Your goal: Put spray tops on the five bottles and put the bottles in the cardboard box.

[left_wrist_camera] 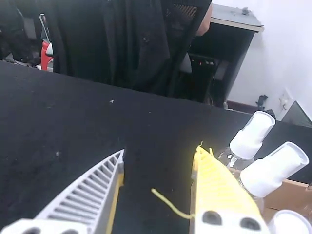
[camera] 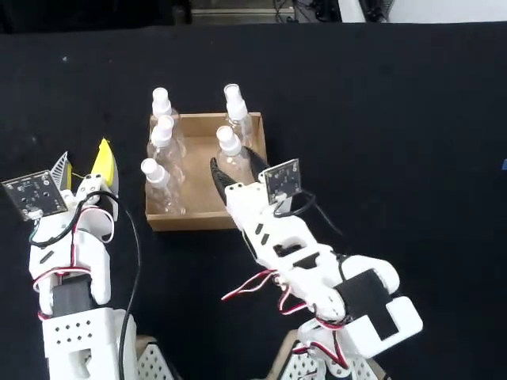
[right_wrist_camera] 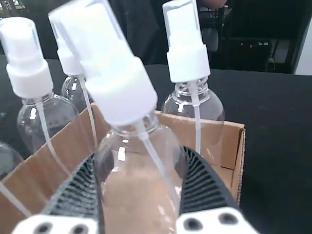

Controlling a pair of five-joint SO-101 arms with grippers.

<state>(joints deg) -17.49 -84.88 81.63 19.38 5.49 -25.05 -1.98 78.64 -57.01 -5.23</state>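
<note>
The cardboard box (camera: 204, 220) sits mid-table with clear bottles capped by white spray tops in it. Three bottles (camera: 164, 133) line its left side and one (camera: 234, 103) stands at the far right corner. My right gripper (camera: 236, 170) reaches over the box's near right part, its black fingers (right_wrist_camera: 207, 187) shut on the fifth bottle (right_wrist_camera: 136, 175), which tilts slightly inside the box (right_wrist_camera: 229, 141). My left gripper (camera: 83, 165) hangs left of the box, open, with nothing between its yellow finger (left_wrist_camera: 214, 195) and its grey one. Spray tops (left_wrist_camera: 251, 135) show just beyond it.
The black tabletop (camera: 380, 119) stretches around the box on all sides. Loose red and white wires (camera: 249, 285) trail from the right arm near the front edge. Behind the table stand a dark chair (left_wrist_camera: 141, 44) and a desk.
</note>
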